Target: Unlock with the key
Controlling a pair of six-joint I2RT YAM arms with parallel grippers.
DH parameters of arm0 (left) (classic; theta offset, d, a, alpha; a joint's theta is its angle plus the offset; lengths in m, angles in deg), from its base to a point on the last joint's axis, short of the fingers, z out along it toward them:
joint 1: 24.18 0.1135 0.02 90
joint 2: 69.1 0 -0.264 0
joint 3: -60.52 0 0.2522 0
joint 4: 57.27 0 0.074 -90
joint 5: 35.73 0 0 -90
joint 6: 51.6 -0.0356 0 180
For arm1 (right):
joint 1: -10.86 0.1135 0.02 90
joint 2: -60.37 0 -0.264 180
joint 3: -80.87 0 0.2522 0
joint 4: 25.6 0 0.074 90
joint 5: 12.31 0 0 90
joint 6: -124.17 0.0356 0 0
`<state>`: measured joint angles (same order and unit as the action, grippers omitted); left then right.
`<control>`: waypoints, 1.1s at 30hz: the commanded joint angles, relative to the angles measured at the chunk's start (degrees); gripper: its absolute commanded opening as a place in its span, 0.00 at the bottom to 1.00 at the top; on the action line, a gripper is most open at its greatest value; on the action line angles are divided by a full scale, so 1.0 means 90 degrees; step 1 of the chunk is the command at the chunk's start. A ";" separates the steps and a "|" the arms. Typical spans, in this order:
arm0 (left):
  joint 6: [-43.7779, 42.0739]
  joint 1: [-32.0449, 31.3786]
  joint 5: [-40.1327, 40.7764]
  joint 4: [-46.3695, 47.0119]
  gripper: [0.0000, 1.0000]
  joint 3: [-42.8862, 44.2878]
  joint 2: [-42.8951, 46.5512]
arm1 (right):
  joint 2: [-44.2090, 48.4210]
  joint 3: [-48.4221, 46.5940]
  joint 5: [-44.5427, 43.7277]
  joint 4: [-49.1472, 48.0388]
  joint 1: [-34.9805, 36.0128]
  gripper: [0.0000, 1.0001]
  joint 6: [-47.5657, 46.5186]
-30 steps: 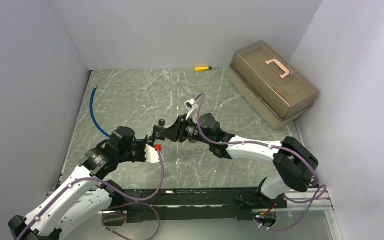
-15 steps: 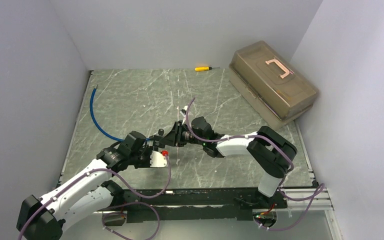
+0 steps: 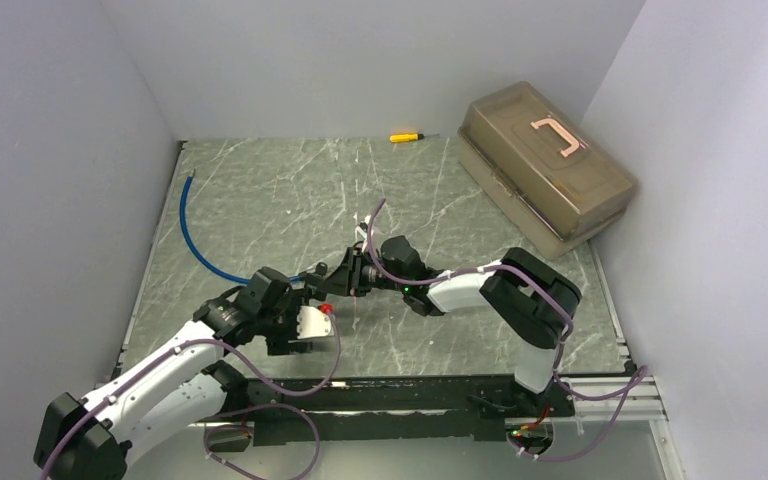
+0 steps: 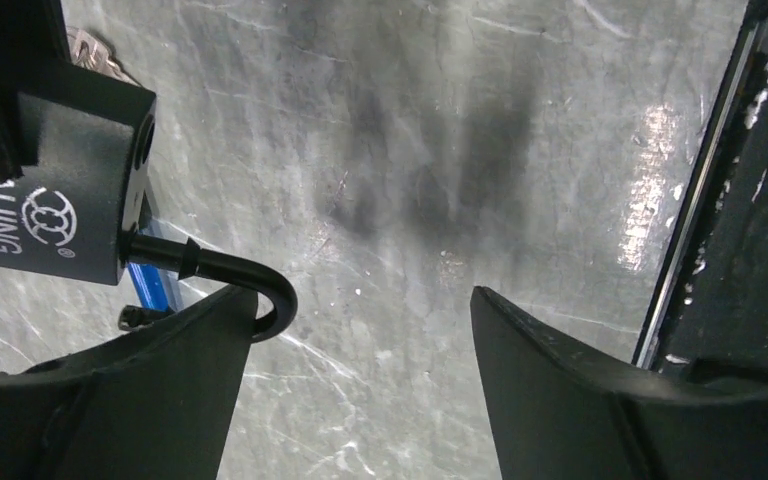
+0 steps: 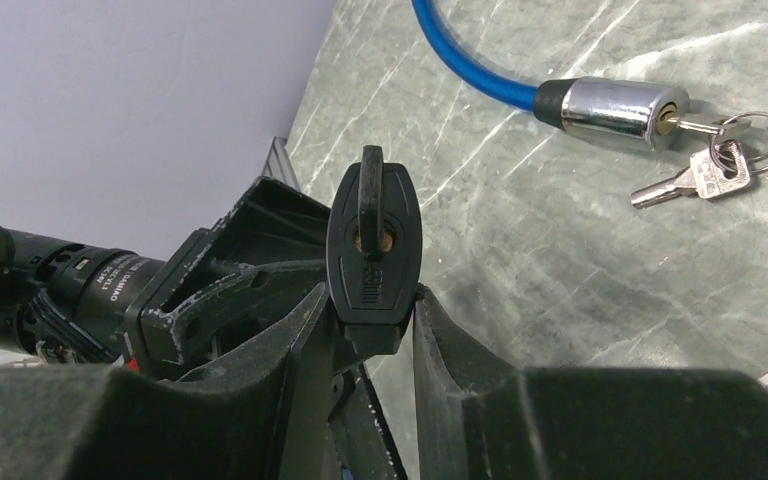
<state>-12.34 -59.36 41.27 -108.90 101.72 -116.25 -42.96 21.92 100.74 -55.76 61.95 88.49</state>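
Right gripper (image 5: pixel 369 312) is clamping a black metal block padlock (image 5: pixel 373 255), its curved shackle (image 4: pixel 250 275) popped free; left gripper (image 4: pixel 362 300) is gaping apart.

A brown toolbox (image 3: pixel 545 160) sits far right, a yellow screwdriver (image 3: pixel 406 136) near the back wall (image 3: pixel 380 60).

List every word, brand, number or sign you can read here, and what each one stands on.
"JING", with a partly cut-off letter before it and a round emblem beside it: on the black padlock body, left wrist view.
Embossed lettering below the padlock's keyhole, right wrist view: too blurred to read.
White print on the motor housing of the left arm: too small to read.
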 commanded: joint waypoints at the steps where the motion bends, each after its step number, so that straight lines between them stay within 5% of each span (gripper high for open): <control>1: 0.0354 0.0234 -0.0147 -0.0798 0.92 0.0229 0.0114 | 0.0066 -0.0063 0.0109 -0.1251 -0.0099 0.00 0.0099; 3: 0.0457 0.0399 -0.0204 -0.0948 0.99 0.0338 0.0182 | 0.0006 -0.0025 0.0133 -0.1263 -0.0101 0.00 0.0074; 13: 0.1770 0.1310 -0.0370 -0.0682 1.00 0.0891 0.0757 | -0.0322 0.0070 0.0393 -0.1347 -0.0063 0.00 -0.0011; 24: 0.1861 0.1643 -0.0564 -0.0514 0.99 0.1331 0.0689 | -0.0474 0.0053 0.0516 -0.1166 -0.0010 0.00 -0.0290; 33: 0.1608 0.2143 -0.0941 -0.1859 0.99 0.2809 0.0552 | -0.1075 -0.0033 0.0633 -0.0988 0.0031 0.00 -0.0529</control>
<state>3.04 -42.03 35.13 -119.61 121.70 -112.56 -51.79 23.18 104.56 -60.37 61.88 85.41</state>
